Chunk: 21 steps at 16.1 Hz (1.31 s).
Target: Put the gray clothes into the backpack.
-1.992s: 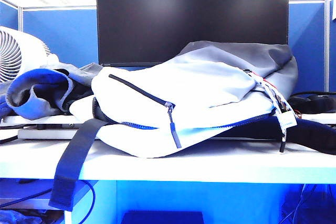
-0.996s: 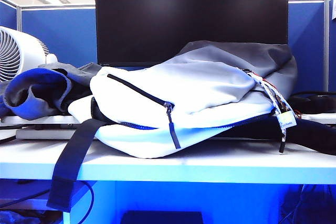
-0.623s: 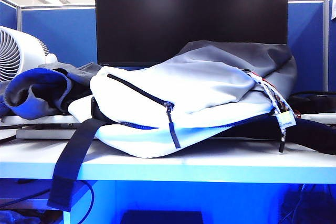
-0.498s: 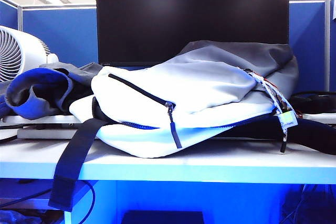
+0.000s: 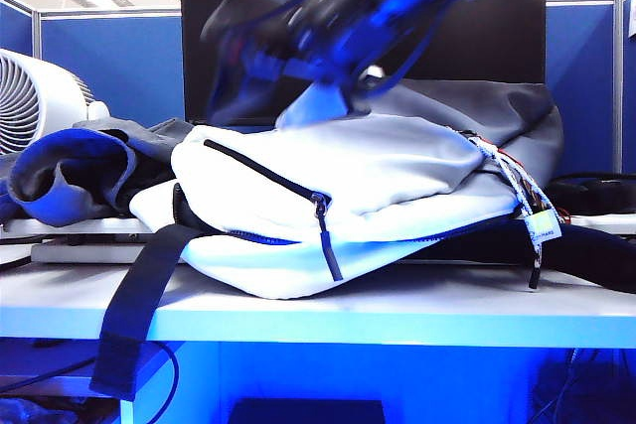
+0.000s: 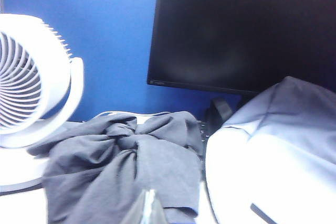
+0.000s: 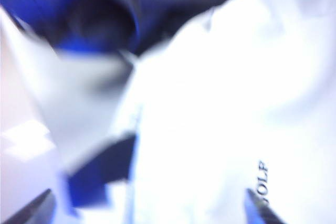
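Above backpack (image 5: 338, 196), blurred right gripper (image 7: 152, 208) jaws released, left gripper (image 6: 148, 208) clenched nr gray clothes (image 6: 126, 171), fan (image 6: 26, 93).

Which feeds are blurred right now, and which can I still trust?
Exterior view: the arm above the backpack is smeared by motion; the rest is sharp, with a blue cast. Right wrist view: heavily blurred and washed out, right end effector tips barely readable at the edge. Left wrist view: mostly clear, gray clothes and fan legible.

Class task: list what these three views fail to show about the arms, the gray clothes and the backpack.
- Right gripper: motion-blurred in the exterior view, its shape unreadable.
- Left gripper: cut off by the left wrist view's edge.
- Gray clothes: underside hidden.
- Backpack's inside: not visible anywhere.
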Tool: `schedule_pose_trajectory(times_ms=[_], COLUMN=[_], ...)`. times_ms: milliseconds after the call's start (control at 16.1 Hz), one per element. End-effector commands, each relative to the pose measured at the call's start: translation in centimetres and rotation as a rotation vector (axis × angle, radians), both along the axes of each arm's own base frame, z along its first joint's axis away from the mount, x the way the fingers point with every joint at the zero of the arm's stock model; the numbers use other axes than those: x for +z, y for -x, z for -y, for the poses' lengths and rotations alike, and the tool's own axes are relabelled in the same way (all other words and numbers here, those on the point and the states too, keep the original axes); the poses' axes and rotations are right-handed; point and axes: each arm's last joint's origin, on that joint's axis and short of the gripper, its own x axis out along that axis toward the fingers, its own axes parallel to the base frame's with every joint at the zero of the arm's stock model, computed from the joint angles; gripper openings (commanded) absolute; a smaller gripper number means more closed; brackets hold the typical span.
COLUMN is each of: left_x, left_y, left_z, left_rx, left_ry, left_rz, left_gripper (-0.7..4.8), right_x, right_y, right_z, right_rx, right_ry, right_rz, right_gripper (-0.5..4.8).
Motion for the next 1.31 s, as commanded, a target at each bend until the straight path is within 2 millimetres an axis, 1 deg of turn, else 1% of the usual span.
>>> schedule_pose_trajectory(times_ms=[62, 125, 187, 249, 311, 374, 498, 623, 747, 809, 872, 934, 996, 1058, 1183, 1245, 1307], left_x=[0.0, 0.0, 0.0, -0.1, -0.2, -0.4, -0.8, -1.2, -1.6, -1.7, -2.0, -2.5, -3.0, -3.8, -5.2, -6.1, -6.8], left_y=[-0.3, -0.3, -0.3, -0.3, -0.4, -0.7, -1.1, -1.6, -2.4, -2.7, -3.3, -4.0, -4.6, -5.5, -7.3, -8.3, -9.5], left_z=[0.0, 0.0, 0.0, 0.0, 0.0, 0.0, 0.0, 0.1, 0.1, 0.1, 0.2, 0.2, 0.2, 0.2, 0.1, 0.0, 0.0], left_rx=[0.000, -0.004, -0.003, -0.002, -0.002, -0.002, -0.001, -0.022, -0.026, -0.030, -0.043, -0.041, -0.036, -0.028, 0.004, 0.024, 0.025], left_ry=[-0.002, -0.002, -0.004, -0.007, -0.027, -0.035, -0.048, -0.055, -0.078, -0.082, -0.084, -0.096, -0.124, -0.141, -0.160, -0.162, -0.162], left_rz=[0.002, 0.001, 0.001, -0.002, -0.007, -0.020, -0.044, -0.070, -0.063, -0.064, -0.064, -0.068, -0.076, -0.080, -0.063, -0.050, -0.049], left_gripper=[-0.01, -0.01, -0.01, -0.01, -0.01, -0.01, -0.01, -0.01, -0.01, -0.01, -0.01, -0.01, 0.00, 0.34, 1.14, 1.83, 2.76], right_x=[-2.1, -3.8, -4.6, -4.9, -4.5, -3.6, -1.3, 3.4, 7.5, 8.8, 10.5, 11.7, 12.0, 12.0, 11.8, 11.7, 11.7], right_y=[-0.4, -1.1, -1.5, -1.7, -1.9, -2.1, -2.5, -3.3, -4.3, -4.7, -5.3, -5.9, -6.3, -6.7, -7.1, -7.1, -7.1], right_z=[-1.3, -1.7, -1.8, -2.0, -2.2, -2.4, -2.7, -1.9, 0.1, 1.0, 2.6, 4.0, 5.3, 6.2, 7.0, 7.0, 7.0], right_rx=[-0.086, -0.149, -0.186, -0.188, -0.189, -0.200, -0.232, -0.231, -0.200, -0.187, -0.178, -0.175, -0.180, -0.170, -0.139, -0.120, -0.106], right_ry=[0.140, 0.168, 0.185, 0.179, 0.148, 0.097, -0.001, -0.214, -0.428, -0.484, -0.553, -0.584, -0.597, -0.616, -0.662, -0.657, -0.653], right_rz=[0.091, 0.106, 0.113, 0.117, 0.134, 0.155, 0.156, 0.130, 0.080, 0.072, 0.067, 0.077, 0.079, 0.038, -0.059, -0.073, -0.084], right_gripper=[4.79, 4.79, 4.04, 1.14, 0.08, -0.06, -0.05, -0.06, -0.06, -0.06, -0.06, -0.06, -0.06, -0.06, -0.06, -0.06, -0.06])
